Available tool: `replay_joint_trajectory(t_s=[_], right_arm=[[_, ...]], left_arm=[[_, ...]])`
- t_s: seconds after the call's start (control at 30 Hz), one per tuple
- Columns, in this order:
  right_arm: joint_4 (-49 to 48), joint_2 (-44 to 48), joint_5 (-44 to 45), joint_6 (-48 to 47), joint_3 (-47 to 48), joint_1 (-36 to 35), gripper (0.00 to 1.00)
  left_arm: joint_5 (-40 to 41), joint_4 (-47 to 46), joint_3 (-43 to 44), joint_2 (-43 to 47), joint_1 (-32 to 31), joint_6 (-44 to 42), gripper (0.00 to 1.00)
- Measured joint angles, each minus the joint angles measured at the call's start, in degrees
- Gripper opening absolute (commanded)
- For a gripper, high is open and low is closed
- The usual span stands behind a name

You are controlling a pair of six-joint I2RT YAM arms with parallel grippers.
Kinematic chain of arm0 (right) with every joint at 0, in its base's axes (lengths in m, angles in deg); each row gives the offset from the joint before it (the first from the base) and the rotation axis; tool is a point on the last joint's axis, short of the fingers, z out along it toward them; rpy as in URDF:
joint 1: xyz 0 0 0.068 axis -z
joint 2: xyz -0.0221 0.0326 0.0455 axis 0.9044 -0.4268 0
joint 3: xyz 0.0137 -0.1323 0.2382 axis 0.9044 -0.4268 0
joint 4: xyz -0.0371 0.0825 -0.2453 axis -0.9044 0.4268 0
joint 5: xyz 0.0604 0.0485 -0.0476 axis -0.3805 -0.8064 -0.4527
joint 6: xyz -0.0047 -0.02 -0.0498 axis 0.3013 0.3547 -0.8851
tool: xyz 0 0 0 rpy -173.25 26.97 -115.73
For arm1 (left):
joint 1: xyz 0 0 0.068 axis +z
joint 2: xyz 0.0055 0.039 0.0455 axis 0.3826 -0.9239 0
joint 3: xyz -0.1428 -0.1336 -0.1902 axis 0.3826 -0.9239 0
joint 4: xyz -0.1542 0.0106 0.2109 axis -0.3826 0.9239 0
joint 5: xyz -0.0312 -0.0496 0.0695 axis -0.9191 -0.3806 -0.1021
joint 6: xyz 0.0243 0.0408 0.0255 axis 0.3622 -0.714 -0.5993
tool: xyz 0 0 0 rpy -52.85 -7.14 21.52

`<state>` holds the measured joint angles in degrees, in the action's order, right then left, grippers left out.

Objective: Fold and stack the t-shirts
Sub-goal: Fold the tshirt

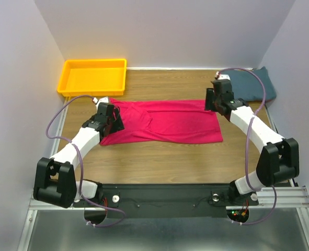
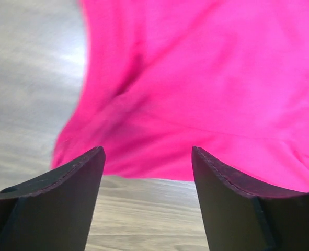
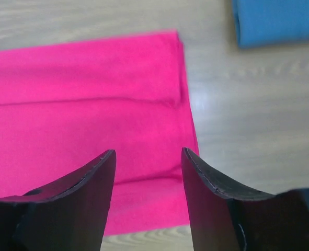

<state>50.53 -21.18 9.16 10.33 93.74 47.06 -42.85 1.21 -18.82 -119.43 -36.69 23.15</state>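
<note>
A wood-grain table (image 1: 159, 157) boxed in by pale walls, seen from above and behind two white-and-black arms bolted at its near edge. Across the middle of the tabletop lies the crimson-pink t-shirt (image 1: 167, 121), flat and folded into a long band running left to right, with a crease line along its length. Its right end is a squared edge, while its left end is looser and uneven.

The left gripper (image 2: 147, 151) sits over that left end. In its wrist view the two dark fingers (image 2: 65, 198) stand well apart with bare wood and the shirt's edge showing between them, and no cloth is pinched. The right gripper (image 3: 148, 151) hangs over the shirt's right end with its jaws also apart (a narrower gap than the left's) and nothing clamped between them. Pink fabric fills the view below the fingers, and the layered fold edges are visible.

The dusty teal-blue t-shirt (image 1: 248, 86) rests as a folded bundle at the table's far right corner, beyond the right arm and partly crossed by its purple cable. A strip of bare wood separates it from the pink shirt, so the two garments are not stacked.

A yellow tray (image 1: 94, 77) occupies the far left corner, near the pink shirt's left end but not touching it.
</note>
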Motion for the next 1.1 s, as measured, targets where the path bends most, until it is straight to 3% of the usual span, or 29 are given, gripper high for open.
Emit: replay_joint_trajectory(t_s=[0.33, 0.5, 1.1], right_arm=[[2.3, -1.6, -5.8, 9.2, -8.1, 11.7, 0.45], [2.3, -3.4, -6.6, 11.5, -9.1, 12.0, 0.37], [2.8, -3.8, -6.7, 15.9, -15.2, 12.1, 0.36]], left_arm=[[0.8, -0.5, 1.1, -0.1, -5.6, -3.3, 0.8], [2.2, -0.6, 1.1, -1.6, -5.6, -3.5, 0.8], [3.6, -1.4, -1.4, -4.4, -2.0, -2.2, 0.8]])
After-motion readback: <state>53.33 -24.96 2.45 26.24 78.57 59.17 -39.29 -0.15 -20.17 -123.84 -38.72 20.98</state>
